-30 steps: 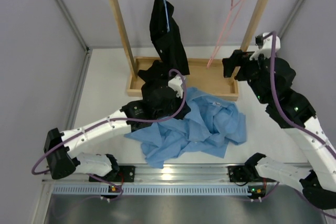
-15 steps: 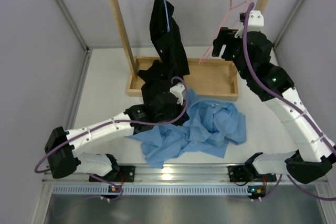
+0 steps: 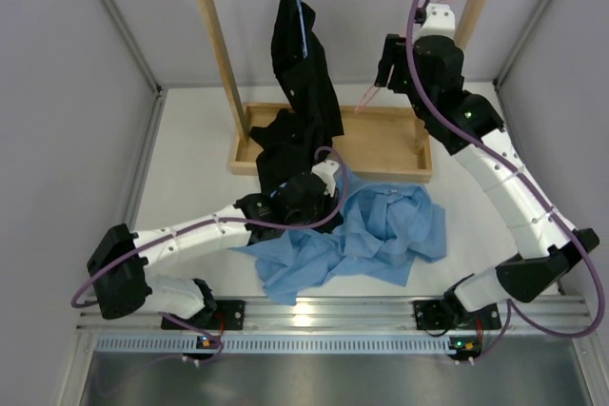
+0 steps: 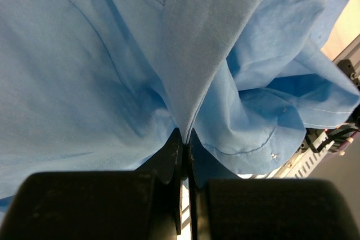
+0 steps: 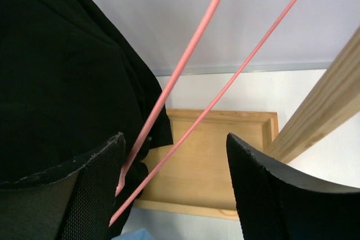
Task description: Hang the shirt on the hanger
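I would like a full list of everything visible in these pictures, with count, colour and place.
light blue button-up fabric shirt: one, light blue, crumpled on the table before the rack.
thin pink wire hanger: one, pink, hanging at the rail's right end.
black garment: one, black, hanging on the blue hanger.
thin blue hanger: one, blue, on the rail, left part.
wooden clothes rack with tray base: one, light wood, far side of the table.
white table: one, white, under everything.
left pincer: one, black, shut on the shirt.
right pincer: one, black, open, hanger wires between its fingers.
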